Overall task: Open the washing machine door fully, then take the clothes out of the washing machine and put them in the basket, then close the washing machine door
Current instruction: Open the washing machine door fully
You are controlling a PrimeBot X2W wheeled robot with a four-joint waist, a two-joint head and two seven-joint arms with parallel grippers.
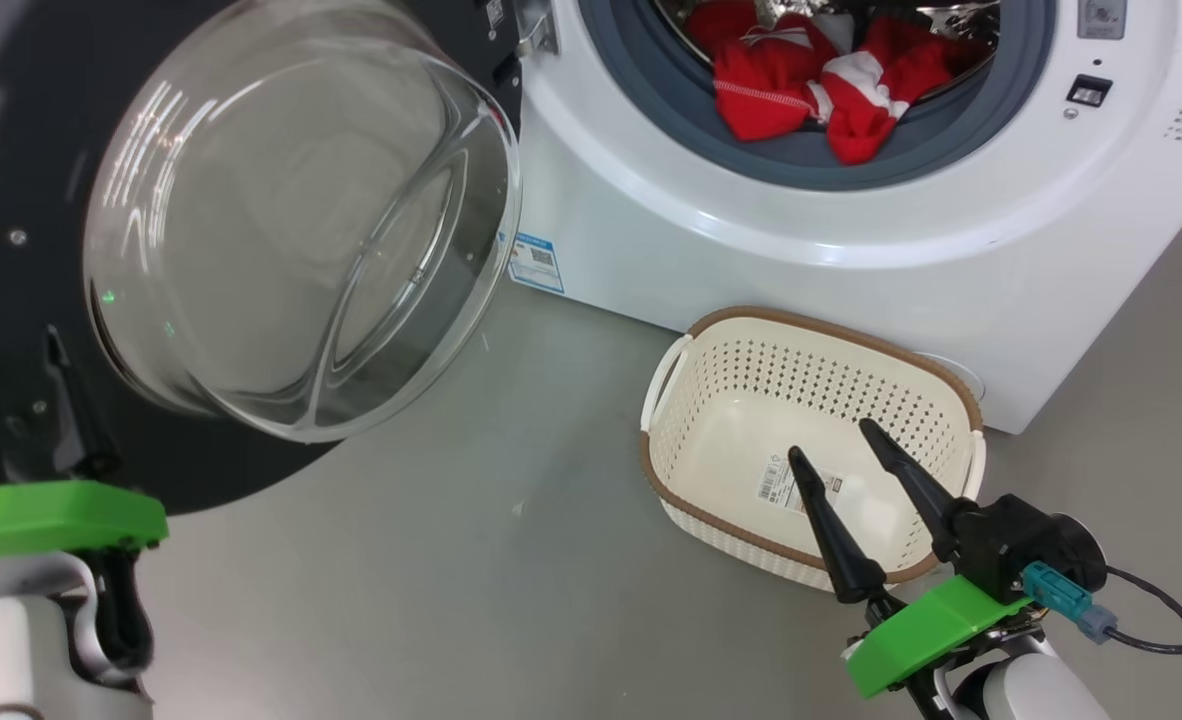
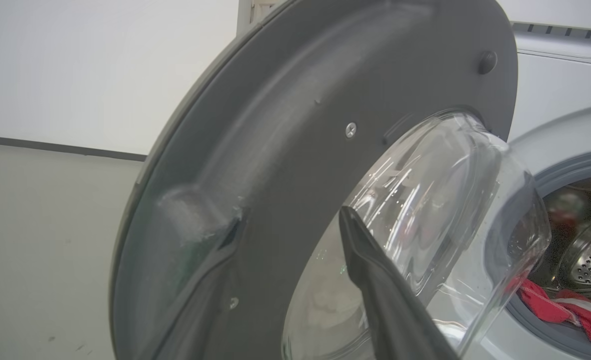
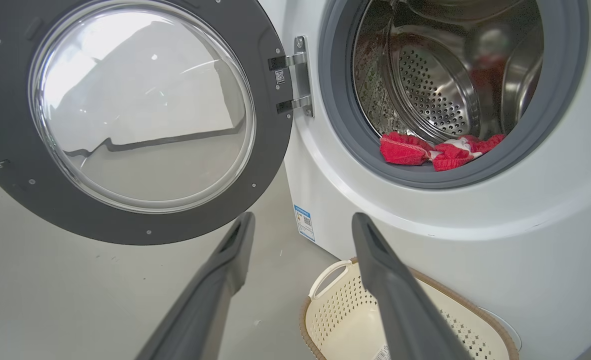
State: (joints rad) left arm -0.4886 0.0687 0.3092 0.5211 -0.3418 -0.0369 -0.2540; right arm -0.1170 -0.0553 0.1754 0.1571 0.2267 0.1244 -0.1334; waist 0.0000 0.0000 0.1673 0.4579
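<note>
The washing machine (image 1: 751, 260) stands with its door (image 1: 21, 130) swung open to the left, the clear glass bowl (image 1: 291, 220) bulging toward me. Red clothes (image 1: 771, 90) with white trim lie at the drum's front lip, and are also seen in the right wrist view (image 3: 410, 150). The cream basket (image 1: 821, 325) sits on the floor before the machine, with nothing in it but a label. My left gripper (image 2: 291, 216) is at the door's lower inner rim, fingers (image 2: 375, 280) apart, holding nothing. My right gripper (image 1: 831, 440) hovers open over the basket's near side.
Grey floor spreads between the door and the basket. A blue label sticker (image 1: 536, 262) marks the machine's lower left corner. The door hinge (image 3: 295, 82) sits left of the drum opening. A dark cable (image 1: 1151, 620) trails from the right wrist.
</note>
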